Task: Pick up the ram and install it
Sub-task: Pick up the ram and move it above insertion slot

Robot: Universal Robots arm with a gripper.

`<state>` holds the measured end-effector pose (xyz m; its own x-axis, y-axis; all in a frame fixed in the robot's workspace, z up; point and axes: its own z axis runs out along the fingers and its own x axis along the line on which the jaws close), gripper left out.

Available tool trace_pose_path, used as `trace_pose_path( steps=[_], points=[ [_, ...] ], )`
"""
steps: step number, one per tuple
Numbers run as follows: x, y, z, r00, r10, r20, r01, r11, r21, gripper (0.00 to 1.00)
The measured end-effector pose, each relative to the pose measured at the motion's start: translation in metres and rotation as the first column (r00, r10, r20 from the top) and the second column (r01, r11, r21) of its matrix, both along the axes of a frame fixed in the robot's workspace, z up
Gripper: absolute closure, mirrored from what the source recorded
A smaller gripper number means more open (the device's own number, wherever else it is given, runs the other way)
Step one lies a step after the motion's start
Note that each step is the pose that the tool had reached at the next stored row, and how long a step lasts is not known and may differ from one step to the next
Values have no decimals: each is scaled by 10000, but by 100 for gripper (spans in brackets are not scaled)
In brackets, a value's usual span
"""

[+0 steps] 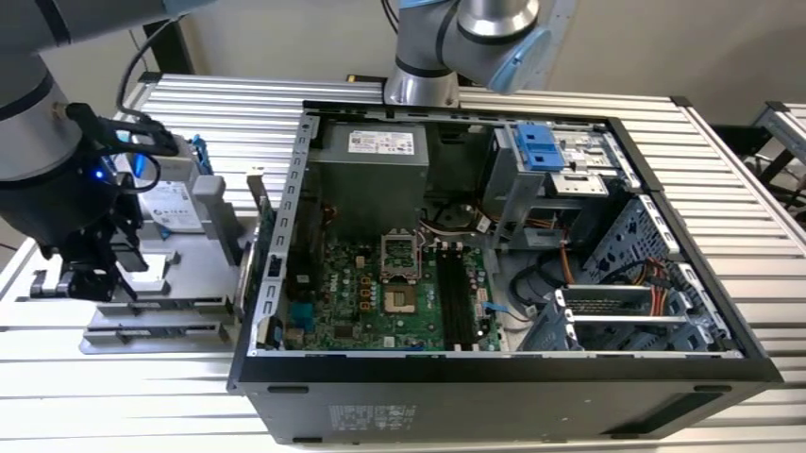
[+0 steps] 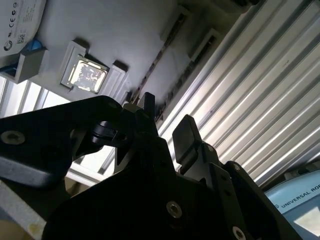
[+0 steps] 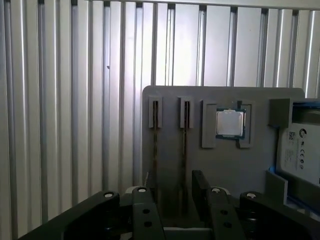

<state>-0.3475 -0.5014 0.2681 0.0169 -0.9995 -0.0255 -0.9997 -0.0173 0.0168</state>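
Pick stage, approach; nothing held. I see gripper (image 3: pixel 172 187) spread, empty, over grey holder (image 3: pixel 230 170), at 9 o'clock from computer case (image 1: pixel 504 401) in exterior view. ram (image 3: pixel 185 145) stands edge-up in holder slot, second stick (image 3: pixel 155 145) beside. I judge grasp needs fingers centred across one thin edge.

We see ribbed aluminium table (image 1: pixel 743 189) spanning scene, slats running between exterior view's left and right. We note plain pale wall (image 1: pixel 680 47) on far side, evenly lit. We spot second slatted table (image 1: pixel 787 127) at exterior view's right edge. We see bright light glaring off slats in both wrist views.
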Motion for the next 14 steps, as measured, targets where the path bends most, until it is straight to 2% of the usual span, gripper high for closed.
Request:
trace_pose_path(
  steps=[14],
  points=[
    [9, -32, -254, 10000, -4, 0, 4, 10000, 0, 0]
  ],
)
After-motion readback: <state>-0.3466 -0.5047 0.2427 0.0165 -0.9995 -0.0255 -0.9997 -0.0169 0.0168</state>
